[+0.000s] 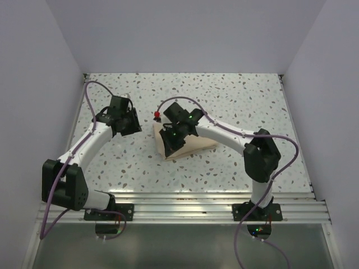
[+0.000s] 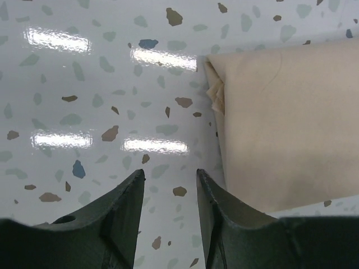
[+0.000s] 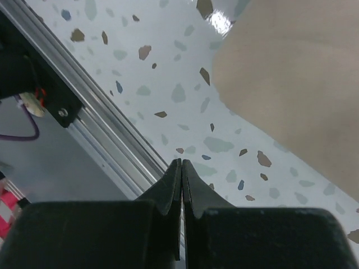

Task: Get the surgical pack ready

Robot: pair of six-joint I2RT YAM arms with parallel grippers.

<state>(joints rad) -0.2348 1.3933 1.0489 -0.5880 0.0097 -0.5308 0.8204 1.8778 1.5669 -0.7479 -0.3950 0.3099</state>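
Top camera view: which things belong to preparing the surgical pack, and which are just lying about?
For the job: surgical pack, folded into a parcel; left gripper, open beside it; right gripper, shut and empty.
Lying about: nothing.

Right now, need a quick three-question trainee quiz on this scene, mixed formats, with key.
1. True or false: the left gripper is clamped on the cloth pack.
2. The right gripper is: A) wide open, B) shut on nothing, C) shut on a metal tray.
3. Fill in: the cloth pack lies ___ on the speckled table, not spread out flat.
Key: 1 false, it is open and empty beside the pack. 2 B. 3 folded.
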